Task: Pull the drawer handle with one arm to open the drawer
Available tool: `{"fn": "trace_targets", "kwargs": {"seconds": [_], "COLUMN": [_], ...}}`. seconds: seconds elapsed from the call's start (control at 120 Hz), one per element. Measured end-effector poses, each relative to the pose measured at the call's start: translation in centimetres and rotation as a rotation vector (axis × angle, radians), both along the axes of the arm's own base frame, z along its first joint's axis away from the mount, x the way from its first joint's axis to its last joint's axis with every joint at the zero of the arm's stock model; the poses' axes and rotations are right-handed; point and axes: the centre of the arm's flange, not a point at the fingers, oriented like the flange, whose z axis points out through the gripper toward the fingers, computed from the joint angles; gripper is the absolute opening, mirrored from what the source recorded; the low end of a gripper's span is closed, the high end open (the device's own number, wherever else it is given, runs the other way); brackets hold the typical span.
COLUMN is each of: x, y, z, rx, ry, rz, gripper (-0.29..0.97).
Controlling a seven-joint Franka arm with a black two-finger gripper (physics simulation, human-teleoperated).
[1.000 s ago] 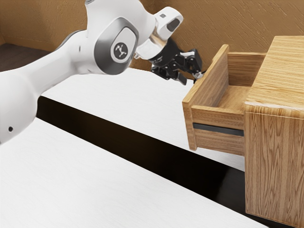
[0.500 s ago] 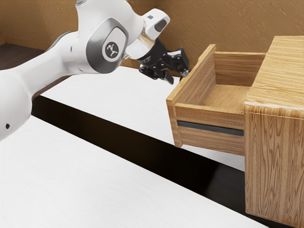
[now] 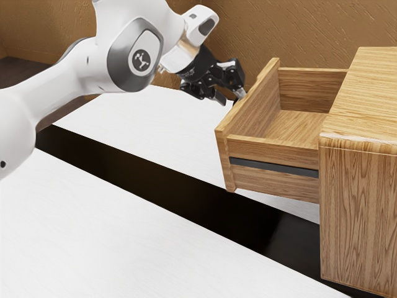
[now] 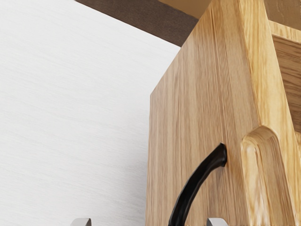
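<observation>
With the light wooden drawer (image 3: 276, 152) judged nearly fully open, the black two-finger gripper (image 3: 231, 93), jaws spread unclamped astride the curved black handle (image 4: 197, 186), next required a straight withdrawal.

Wooden drawer (image 3: 273, 152) well out, black handle (image 4: 196, 181)

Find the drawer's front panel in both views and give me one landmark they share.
Exterior view: the drawer front slants at centre, seen along its top edge, with the gripper at its far side.
Wrist view: its outer face stands right before the hand, carrying the black handle.
Shared landmark: the white table beside the panel.
</observation>
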Motion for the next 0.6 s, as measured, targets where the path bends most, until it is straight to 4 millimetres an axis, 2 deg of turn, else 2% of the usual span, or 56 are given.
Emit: {"fn": "trace_targets", "kwargs": {"seconds": [0.333,0.6], "x": [-0.4,-0.5], "y": [-1.0,-1.1], "z": [0.8,1.0], "rx": [0.001,0.002], "ry": [-0.012,-0.015], "rz": [-0.020,-0.020], "gripper": [0.33,0.34]}}
